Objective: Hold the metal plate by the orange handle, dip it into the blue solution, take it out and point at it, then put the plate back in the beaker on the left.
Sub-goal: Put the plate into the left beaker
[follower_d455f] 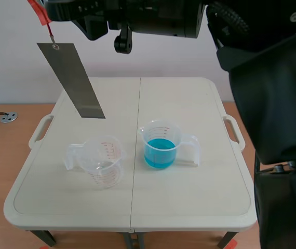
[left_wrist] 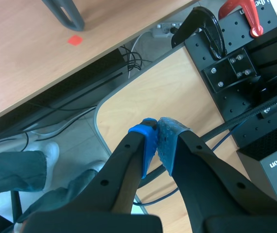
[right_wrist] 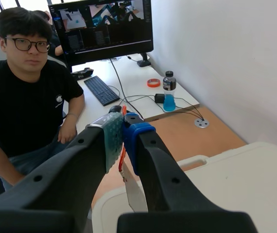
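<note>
Held high in the upper left of the scene frame: metal plate (follower_d455f: 71,80), dangling from its orange handle (follower_d455f: 40,13), clear of the table (follower_d455f: 189,207). Pinched between the pads of the right gripper (right_wrist: 123,133), seen in its wrist view clamped on the handle with the plate hanging below the fingers. Slanted on its long axis, lower end down and to the right, above and behind the empty beaker (follower_d455f: 102,161) at lower left of centre. Well apart from the beaker of blue solution (follower_d455f: 160,145), just right of centre, so down and to the right of the plate's lower edge. Probably calls for a carry rightward, then a lowering with the plate nearer vertical to clear the rim. Closed on nothing, pads touching and aimed off the table: left gripper (left_wrist: 157,141).
</note>
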Motion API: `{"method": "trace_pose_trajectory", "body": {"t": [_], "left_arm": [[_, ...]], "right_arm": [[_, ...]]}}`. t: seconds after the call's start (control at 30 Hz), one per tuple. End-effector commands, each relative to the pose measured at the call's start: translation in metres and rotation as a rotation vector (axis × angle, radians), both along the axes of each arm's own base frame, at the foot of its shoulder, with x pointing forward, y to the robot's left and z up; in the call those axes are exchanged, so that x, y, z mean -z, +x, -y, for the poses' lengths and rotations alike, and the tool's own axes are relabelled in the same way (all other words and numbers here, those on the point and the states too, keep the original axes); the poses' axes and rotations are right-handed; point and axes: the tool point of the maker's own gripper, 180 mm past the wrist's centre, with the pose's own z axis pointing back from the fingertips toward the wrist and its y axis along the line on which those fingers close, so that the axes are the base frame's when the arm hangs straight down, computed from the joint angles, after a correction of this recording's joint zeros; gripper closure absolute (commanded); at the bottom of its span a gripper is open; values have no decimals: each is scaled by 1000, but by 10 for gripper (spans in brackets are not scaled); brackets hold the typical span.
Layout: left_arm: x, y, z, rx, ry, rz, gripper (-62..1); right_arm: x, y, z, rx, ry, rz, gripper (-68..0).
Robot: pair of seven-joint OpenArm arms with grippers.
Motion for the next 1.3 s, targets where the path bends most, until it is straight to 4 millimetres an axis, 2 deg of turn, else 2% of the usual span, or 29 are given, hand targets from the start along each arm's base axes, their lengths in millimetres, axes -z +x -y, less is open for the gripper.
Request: {"method": "trace_pose_trajectory", "body": {"t": [0.0,0.77,1.27], "left_arm": [[-3,4,-2,-2,0,16,-15],[-3,4,-2,-2,2,16,-15],[-3,4,-2,-2,2,15,-15]], "right_arm": [[-14,-1,-4,-20,46,29,-15],[24,27,-6,42,35,-62,-15],[48,34,-8,47,26,-141,-15]]}}
